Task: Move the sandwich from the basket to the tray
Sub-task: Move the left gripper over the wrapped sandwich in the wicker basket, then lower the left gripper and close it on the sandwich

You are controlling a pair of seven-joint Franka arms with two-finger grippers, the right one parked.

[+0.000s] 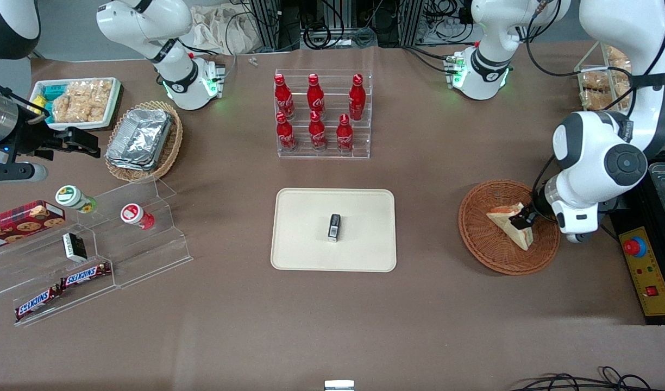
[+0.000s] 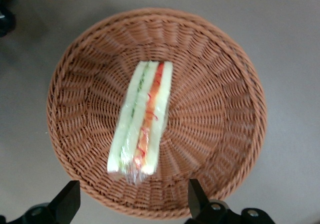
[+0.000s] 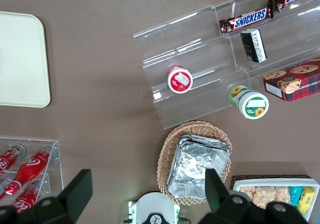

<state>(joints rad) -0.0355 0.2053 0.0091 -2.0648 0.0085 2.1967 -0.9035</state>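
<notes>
Wicker basket (image 1: pixel 487 244), reddish-brown, sits on the brown counter (image 1: pixel 419 315) at the working arm's end. Sandwich (image 1: pixel 510 221) lies inside it, filling edge up in the wrist view: green and red-orange stripes between white bread. Gripper (image 2: pixel 132 204) hangs well above the sandwich, fingers (image 2: pixel 67 201) spread wide, nothing between them. From the front the arm's wrist covers the basket's rim on one side, and the fingertips are hard to separate from the sandwich, though they don't touch it. Cream tray (image 1: pixel 300 239) lies mid-counter, well apart, with one small dark packet (image 1: pixel 334 227) on it; label unreadable.
</notes>
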